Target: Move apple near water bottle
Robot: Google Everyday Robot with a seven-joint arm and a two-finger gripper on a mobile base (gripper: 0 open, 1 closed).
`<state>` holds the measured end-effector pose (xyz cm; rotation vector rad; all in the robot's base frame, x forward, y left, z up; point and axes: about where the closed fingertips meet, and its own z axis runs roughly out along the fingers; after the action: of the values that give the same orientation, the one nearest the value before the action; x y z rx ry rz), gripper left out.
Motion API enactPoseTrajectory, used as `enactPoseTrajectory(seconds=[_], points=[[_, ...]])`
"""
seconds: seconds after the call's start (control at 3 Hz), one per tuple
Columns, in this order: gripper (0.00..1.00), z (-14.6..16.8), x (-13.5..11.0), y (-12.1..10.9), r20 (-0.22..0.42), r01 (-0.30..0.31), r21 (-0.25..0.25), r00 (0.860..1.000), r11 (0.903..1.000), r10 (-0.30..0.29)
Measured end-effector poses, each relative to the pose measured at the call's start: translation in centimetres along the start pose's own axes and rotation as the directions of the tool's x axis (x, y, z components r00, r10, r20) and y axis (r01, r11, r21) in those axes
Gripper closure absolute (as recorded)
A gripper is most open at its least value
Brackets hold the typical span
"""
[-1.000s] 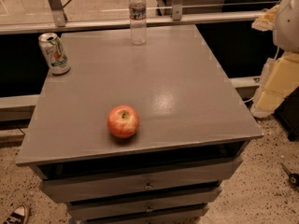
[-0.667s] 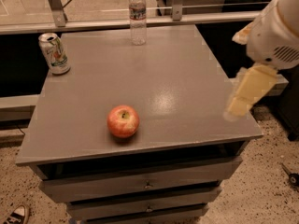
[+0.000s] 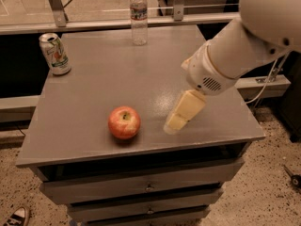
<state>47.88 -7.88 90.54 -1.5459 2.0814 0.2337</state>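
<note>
A round red apple [image 3: 124, 122] with yellowish patches lies on the grey cabinet top [image 3: 94, 88], near its front edge. A clear water bottle [image 3: 138, 16] with a white cap stands upright at the far edge of the top. My gripper [image 3: 180, 117] hangs from the white arm reaching in from the right. It is over the cabinet top just to the right of the apple, apart from it, and far in front of the bottle.
A white-green drink can [image 3: 55, 53] stands at the far left corner of the top. The cabinet has drawers [image 3: 146, 185] below. A metal rail and glass panel run behind it. A shoe [image 3: 14, 217] lies on the speckled floor at bottom left.
The arm has swung in from the right edge and brought the gripper leftward over the cabinet top, close to the apple. The apple, bottle and can have not moved.
</note>
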Motion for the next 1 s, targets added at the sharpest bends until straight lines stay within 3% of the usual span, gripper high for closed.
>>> enactPoseTrajectory(seconds=[0.33,1.0], points=[[0.0,5.0,-3.2,1.1,0.119,-0.022,-0.033,0.993,0.9992,0.026],[0.0,7.6,-5.6,3.8,0.205,-0.044,-0.096,0.977,0.9944,0.063]])
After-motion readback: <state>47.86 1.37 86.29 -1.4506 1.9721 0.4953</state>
